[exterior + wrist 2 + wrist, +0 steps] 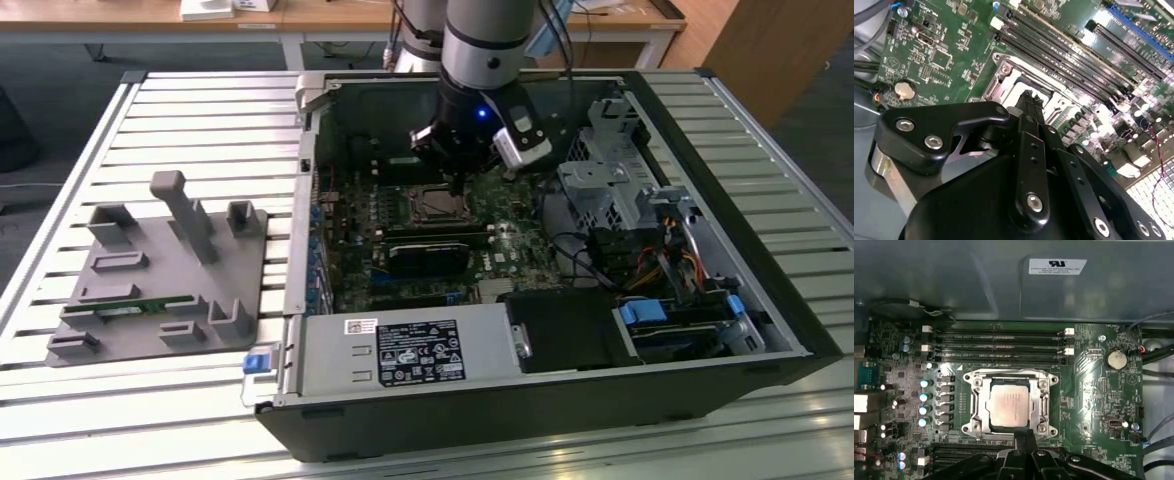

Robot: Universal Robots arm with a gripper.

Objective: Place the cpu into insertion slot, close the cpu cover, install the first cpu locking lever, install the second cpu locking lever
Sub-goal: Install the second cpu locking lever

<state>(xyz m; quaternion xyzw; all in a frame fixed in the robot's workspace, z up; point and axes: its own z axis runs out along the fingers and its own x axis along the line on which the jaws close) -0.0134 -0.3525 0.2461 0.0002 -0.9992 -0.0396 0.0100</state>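
One relation matters at this point: the cpu (1009, 405) lies seated in the insertion slot (975, 405), and the gripper (1025, 436) stands at the socket's edge next to one of the two banks of memory slots, fingers drawn together into one narrow tip. I see nothing held between the jaws; they read as closed and empty.

The cpu cover (1044, 402) lies flat around the chip, its cut-out showing the silvery-beige top. My judgement: chip placed, cover down, work now at the locking levers. I cannot make out either lever's position for certain.

The first wrist view gives the socket square-on, with the tip touching or just above the frame's near edge; contact not confirmed. The second wrist view looks along the finger (1030, 107) and shows it over the frame's corner (1004, 70), most of the socket hidden behind the linkage. The exterior view places the gripper (461, 185) directly over the socket (437, 205), inside the open computer case (774, 300) on the slatted worktop (200, 110).
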